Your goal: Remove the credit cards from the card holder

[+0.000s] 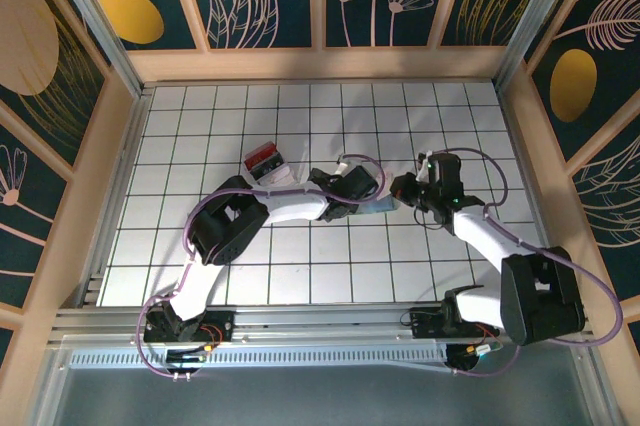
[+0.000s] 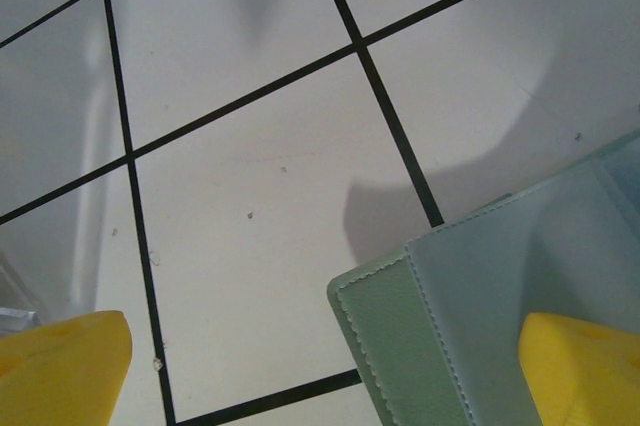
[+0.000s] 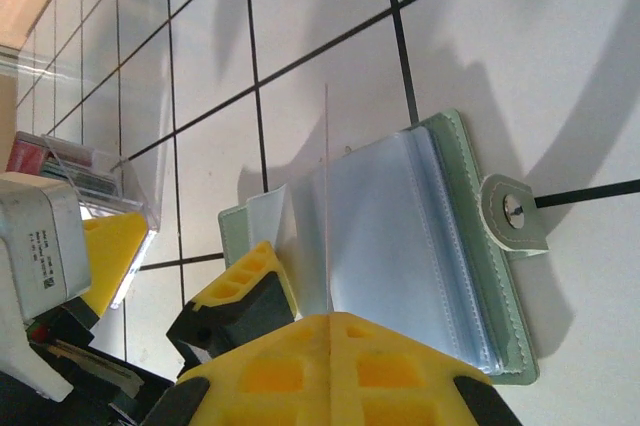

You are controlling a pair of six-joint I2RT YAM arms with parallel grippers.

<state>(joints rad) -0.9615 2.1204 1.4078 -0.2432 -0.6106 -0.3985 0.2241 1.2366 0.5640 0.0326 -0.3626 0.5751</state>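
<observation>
Right wrist view: mid-tabletop, the right gripper point(image 3: 328, 318) pinches a thin card above the card holder point(image 3: 400, 236); the left gripper point(image 2: 320, 371), spread wide, is above the holder's edge.

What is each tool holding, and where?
Right tool pinches a thin card above the open card holder, by its near edge. Left tool is open, holding nothing.

The card holder point(image 1: 383, 206) on the table point(image 1: 300, 276), clear box point(image 1: 265, 160) behind-left.
</observation>
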